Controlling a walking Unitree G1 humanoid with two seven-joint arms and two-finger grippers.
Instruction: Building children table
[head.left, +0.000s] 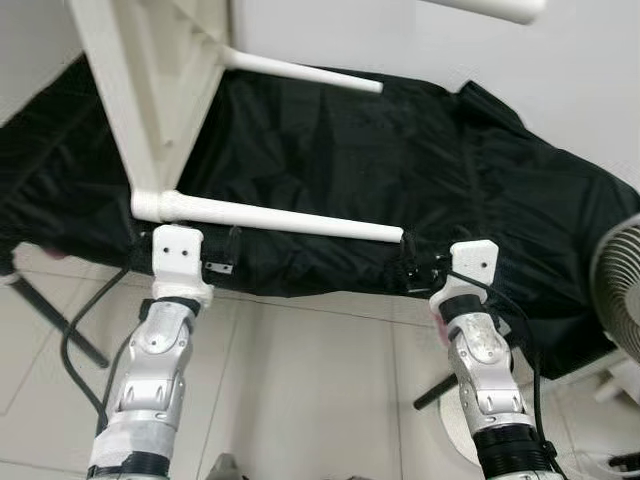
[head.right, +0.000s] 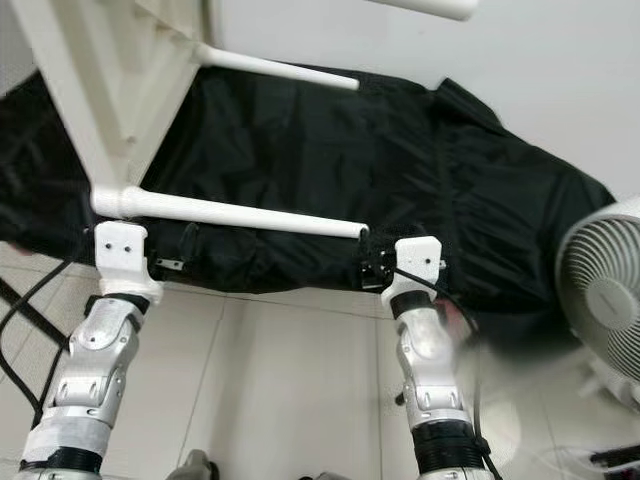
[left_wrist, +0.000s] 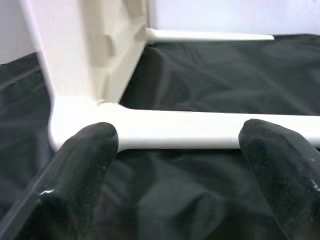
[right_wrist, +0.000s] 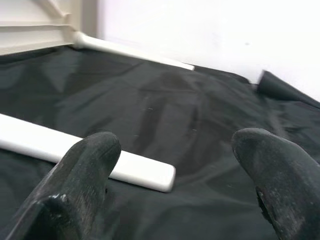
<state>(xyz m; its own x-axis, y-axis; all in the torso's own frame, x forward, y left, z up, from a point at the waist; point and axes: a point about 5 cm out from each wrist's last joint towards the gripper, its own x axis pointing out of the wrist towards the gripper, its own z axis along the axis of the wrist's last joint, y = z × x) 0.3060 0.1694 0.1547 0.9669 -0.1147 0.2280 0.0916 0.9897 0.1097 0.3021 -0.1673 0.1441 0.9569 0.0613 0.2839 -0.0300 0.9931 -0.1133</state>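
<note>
Head pair: you look forward and down over both silver arms at a black cloth (head.left: 400, 150) spread ahead, floor tiles (head.left: 310, 380) below it.
Stereo offset: your right eye sits slightly aside, showing more of the white fan (head.right: 605, 290).
Left wrist: you look along its black fingers (left_wrist: 85, 165), very near the white table leg (left_wrist: 200, 131) and its corner.
Right wrist: you face the same leg's free end (right_wrist: 150, 175) from close by.
Shared: all four views hold that near leg on the cloth.
</note>
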